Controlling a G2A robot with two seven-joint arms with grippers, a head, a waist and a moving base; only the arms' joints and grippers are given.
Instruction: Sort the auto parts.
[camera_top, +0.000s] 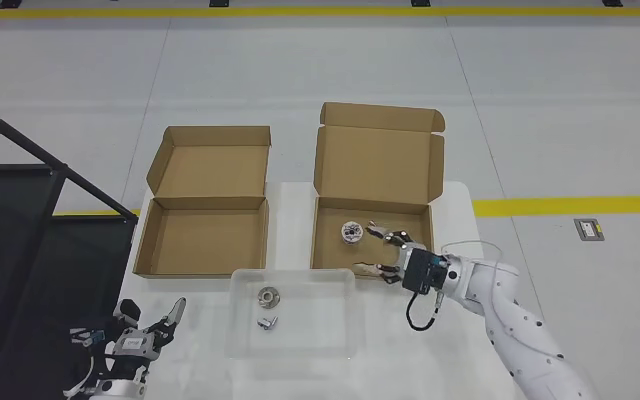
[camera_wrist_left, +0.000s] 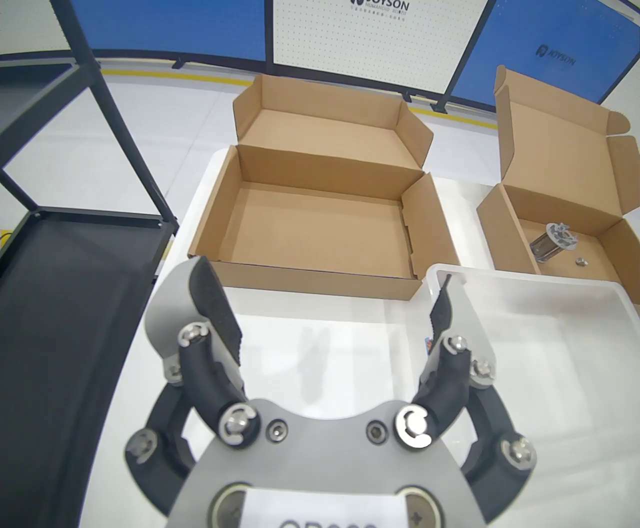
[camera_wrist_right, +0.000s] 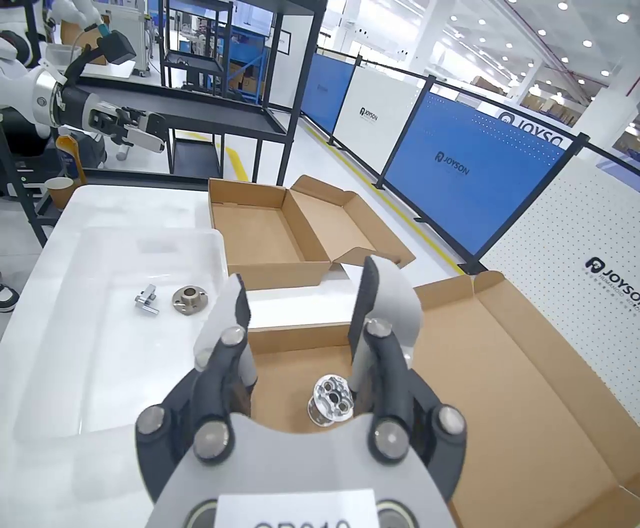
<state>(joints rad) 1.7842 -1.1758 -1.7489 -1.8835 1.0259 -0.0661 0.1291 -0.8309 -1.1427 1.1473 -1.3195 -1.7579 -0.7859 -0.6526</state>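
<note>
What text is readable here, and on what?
Label on the left end effector: cut off at the frame edge, unreadable.
Label on the right end effector: cut off too.
Logo on the partition panels: a brand wordmark, not quoted here.
Print on the floor plate: too small to read.
</note>
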